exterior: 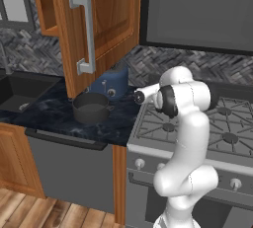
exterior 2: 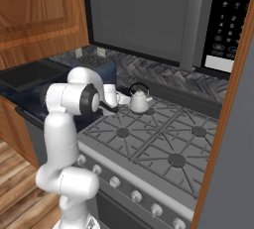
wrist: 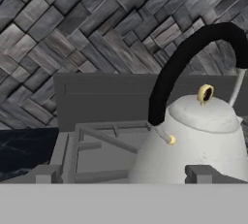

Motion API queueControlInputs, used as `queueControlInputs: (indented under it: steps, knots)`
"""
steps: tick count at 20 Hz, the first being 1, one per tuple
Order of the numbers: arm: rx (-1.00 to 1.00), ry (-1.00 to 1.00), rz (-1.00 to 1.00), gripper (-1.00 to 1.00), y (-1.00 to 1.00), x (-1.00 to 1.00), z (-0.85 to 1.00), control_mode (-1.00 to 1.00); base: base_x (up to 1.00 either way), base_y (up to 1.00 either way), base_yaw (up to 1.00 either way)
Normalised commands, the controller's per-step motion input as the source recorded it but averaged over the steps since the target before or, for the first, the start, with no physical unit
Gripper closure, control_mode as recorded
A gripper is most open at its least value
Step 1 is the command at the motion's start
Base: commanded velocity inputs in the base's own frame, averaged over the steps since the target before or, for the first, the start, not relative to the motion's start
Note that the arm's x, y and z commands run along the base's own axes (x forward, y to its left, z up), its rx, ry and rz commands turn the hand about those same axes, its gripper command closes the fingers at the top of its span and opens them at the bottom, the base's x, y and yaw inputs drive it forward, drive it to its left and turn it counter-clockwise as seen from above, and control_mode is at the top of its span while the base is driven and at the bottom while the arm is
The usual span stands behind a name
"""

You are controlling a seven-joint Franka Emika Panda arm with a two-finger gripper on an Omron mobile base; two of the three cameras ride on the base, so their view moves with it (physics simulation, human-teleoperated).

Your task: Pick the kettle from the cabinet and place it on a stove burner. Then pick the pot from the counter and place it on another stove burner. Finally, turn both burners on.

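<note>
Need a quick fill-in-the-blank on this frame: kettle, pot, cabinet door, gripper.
1. The kettle stands on the rear ____ burner of the stove.
2. The pot sits on the ____.
3. The cabinet door stands ____.
4. The gripper, beside the kettle, is ____.

Missing words: left; counter; open; open

Around my work area: kitchen fixtures

To my left I see a blue toaster against the grey herringbone backsplash, a black sink further left, and a dark dishwasher front below. A microwave hangs upper right, and wood flooring lies beneath.
</note>
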Motion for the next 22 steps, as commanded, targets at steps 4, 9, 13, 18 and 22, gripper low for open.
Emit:
queueControlInputs:
  steps: [4, 9, 13, 18, 22]
  knots:
    - [0.01, 0.0, -0.03, -1.0, 0.0, 0.21, -0.22, -1.0, 0.0, 0.0, 0.0]
    - [0.0, 0.0, -0.03, -1.0, 0.0, 0.27, -0.22, -1.0, 0.0, 0.0, 0.0]
    - [0.0, 0.0, -0.02, -1.0, -0.02, 0.19, -0.23, -1.0, 0.0, 0.0, 0.0]
    - [0.0, 0.0, 0.0, -1.0, -0.09, 0.1, -0.25, -1.0, 0.0, 0.0, 0.0]
    - [0.0, 0.0, -0.01, -1.0, -0.15, -0.05, -0.3, -1.0, 0.0, 0.0, 0.0]
